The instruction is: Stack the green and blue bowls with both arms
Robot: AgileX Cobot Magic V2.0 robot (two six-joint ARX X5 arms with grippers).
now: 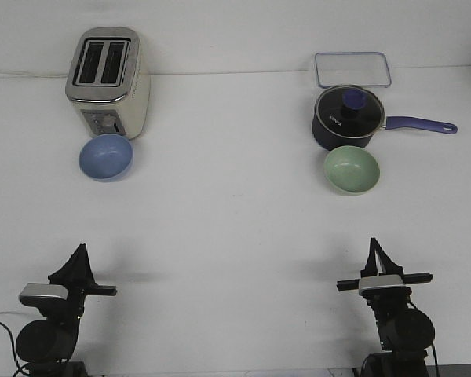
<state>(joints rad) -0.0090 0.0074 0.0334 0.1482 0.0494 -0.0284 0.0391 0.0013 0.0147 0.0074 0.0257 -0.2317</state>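
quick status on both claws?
Left claw: empty, fingers together, looks closed.
Right claw: empty, fingers together, looks closed.

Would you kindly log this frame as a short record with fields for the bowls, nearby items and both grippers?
blue bowl: upright, empty, left side, in front of the toaster
green bowl: upright, empty, right side, in front of the saucepan
stacking: not yet done, bowls far apart
saucepan: lid on, handle pointing right
tray: clear, behind the saucepan
left gripper: near edge, holds nothing, jaw closed
right gripper: near edge, holds nothing, jaw closed
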